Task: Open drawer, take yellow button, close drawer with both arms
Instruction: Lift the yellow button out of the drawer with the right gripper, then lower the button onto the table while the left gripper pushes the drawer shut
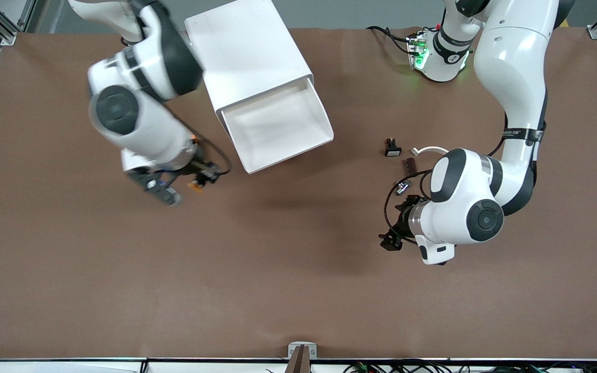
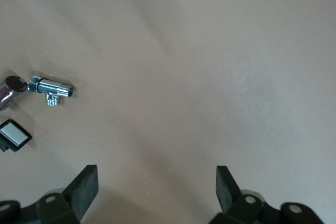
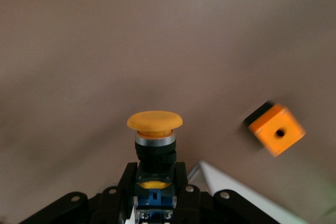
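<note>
The white cabinet (image 1: pixel 246 52) lies at the right arm's end of the table with its drawer (image 1: pixel 323 120) pulled out; I see nothing inside it. My right gripper (image 1: pixel 206 175) hangs over the bare table beside the drawer's front. In the right wrist view, that right gripper (image 3: pixel 155 176) is shut on the button (image 3: pixel 154 121), gripping its black and blue body while the orange cap sticks out past the fingertips. My left gripper (image 1: pixel 392 239) moves slowly well above the table at the left arm's end. In the left wrist view, the left gripper (image 2: pixel 156 187) is open with nothing between its fingers.
An orange cube with a hole (image 3: pixel 276 129) lies on the table near the right gripper. Near the left arm lie a chrome fitting (image 1: pixel 402 187) (image 2: pixel 51 87), a black switch with a white face (image 1: pixel 392 148) (image 2: pixel 14 134), a brown piece (image 1: pixel 410 165) and a white hook (image 1: pixel 429 150).
</note>
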You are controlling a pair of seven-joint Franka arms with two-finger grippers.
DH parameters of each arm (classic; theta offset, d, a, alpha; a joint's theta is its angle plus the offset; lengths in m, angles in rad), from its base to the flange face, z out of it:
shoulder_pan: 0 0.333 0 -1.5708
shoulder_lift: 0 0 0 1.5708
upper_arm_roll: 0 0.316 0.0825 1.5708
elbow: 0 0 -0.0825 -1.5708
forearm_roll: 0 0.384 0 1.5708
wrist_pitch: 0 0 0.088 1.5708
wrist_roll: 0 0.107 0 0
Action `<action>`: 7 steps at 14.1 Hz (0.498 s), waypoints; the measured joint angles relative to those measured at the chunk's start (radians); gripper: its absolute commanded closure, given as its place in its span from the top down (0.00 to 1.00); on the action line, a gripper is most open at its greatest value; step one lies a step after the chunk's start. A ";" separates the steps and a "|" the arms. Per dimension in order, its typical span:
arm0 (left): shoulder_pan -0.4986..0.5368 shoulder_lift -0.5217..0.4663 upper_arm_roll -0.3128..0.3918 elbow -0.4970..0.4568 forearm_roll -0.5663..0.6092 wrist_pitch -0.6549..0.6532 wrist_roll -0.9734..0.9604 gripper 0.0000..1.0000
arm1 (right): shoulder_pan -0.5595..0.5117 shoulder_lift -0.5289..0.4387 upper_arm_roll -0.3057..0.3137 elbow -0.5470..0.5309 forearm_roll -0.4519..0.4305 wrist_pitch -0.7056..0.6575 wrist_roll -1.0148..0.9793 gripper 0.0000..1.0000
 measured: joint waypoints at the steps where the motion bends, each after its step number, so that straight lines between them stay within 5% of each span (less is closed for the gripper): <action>1: -0.006 0.000 -0.003 -0.002 0.000 0.000 0.024 0.99 | -0.044 0.001 -0.001 -0.002 0.000 -0.005 -0.082 0.04; 7: -0.133 0.003 -0.008 -0.009 0.018 0.001 0.052 0.99 | -0.208 0.051 -0.004 -0.020 -0.002 0.048 -0.432 0.04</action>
